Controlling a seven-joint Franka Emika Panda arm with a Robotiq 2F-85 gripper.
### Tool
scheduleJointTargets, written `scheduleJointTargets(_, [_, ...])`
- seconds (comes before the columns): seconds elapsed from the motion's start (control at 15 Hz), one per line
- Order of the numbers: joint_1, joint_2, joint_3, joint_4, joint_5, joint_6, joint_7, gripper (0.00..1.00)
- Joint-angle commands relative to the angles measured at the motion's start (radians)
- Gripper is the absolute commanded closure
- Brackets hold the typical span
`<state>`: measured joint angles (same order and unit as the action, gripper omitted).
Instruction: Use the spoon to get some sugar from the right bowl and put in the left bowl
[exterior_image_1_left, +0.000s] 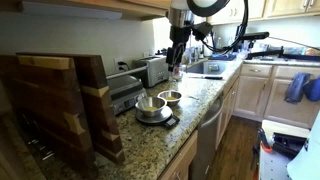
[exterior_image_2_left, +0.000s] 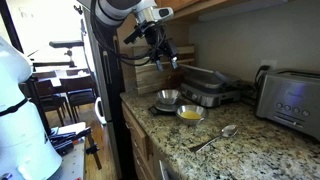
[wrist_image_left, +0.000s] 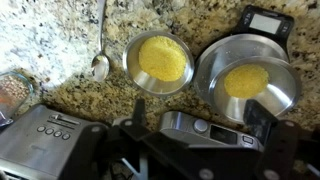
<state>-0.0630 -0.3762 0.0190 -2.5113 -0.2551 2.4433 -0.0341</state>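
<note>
My gripper hangs in the air above the two bowls. In the wrist view its fingers look spread wide with nothing between them, so it is empty as far as I can tell.

The spoon lies flat on the counter, just beside the right bowl on the side away from the left bowl. Its scoop end is next to the bowl's rim and its thin handle runs off across the stone. I judge it to be light, stiff, slick metal. Lying so low on a hard top, it will be awkward to pinch. I would close on the handle partway along, across its narrow width, leaving the scoop free and level for the digging.

The right bowl is the smaller one and holds the sugar, a grainy bed that fills most of it and shows yellowish in the wrist view. The left bowl is wider and sits on a black scale, with only a smaller yellowish patch at its bottom. The two bowls stand just beside each other. Both are thin shiny metal, and I expect the right one to skate on the stone if I nudge it. A toaster stands further along the counter.
</note>
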Motion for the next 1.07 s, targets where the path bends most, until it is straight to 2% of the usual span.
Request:
scheduleJointTargets(0.0, [0.003, 0.0, -0.003, 0.001, -0.001, -0.002, 0.001, 0.0])
scheduleJointTargets(0.53, [-0.002, 0.005, -0.008, 0.013, 0.007, -0.018, 0.007, 0.0])
scheduleJointTargets(0.67, [-0.001, 0.018, -0.032, 0.039, 0.051, -0.05, -0.004, 0.0])
scheduleJointTargets(1.0, [-0.029, 0.108, -0.094, 0.149, 0.077, -0.137, -0.032, 0.0])
